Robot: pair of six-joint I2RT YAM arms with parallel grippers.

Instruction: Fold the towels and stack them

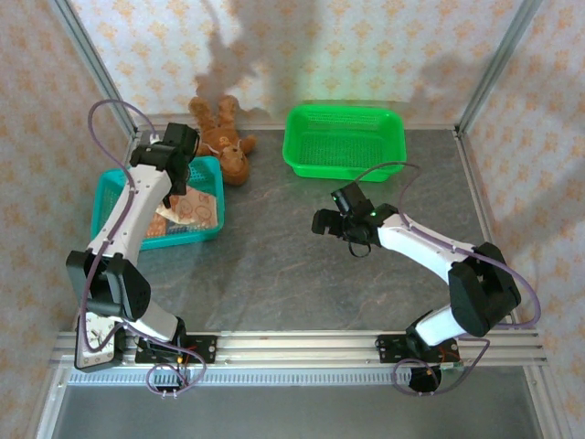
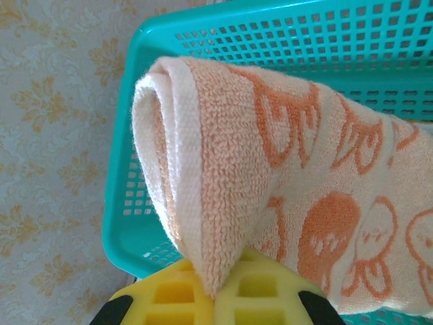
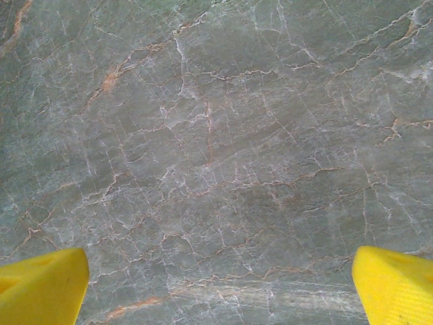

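1. Presently the left pincer point(image 2: 215, 298) is clenched on a fold of an orange-and-cream towel point(image 2: 270, 189). The cloth is nipped between the yellow jaws at its lower tip.
2. Location: the held towel is over the teal basket point(image 1: 108, 187), which sits near the table's left edge. Further towels point(image 1: 187, 218) lie inside that basket.
3. Governing relation: in the wrist view the towel rises from the left pincer toward the basket's far wall and trails off to the right, its long axis roughly along that diagonal. The bare middle of the table point(image 1: 274, 265), judged the likely folding ground, lies to the right of the basket, between the two arms.
4. The right pincer point(image 1: 327, 222) is released, jaws wide, poised above that bare middle and grasping nothing. It is well apart from the towel, so the left arm is much the nearer.
5. Not established: how much of the towel hangs free, its right-hand part being cut off; whether it touches the pile below; how many towels the basket holds, the arm covering part of it.
6. The green basket point(image 1: 343, 137) at the far edge and the teddy bear point(image 1: 224, 137) beside the teal basket play no part.
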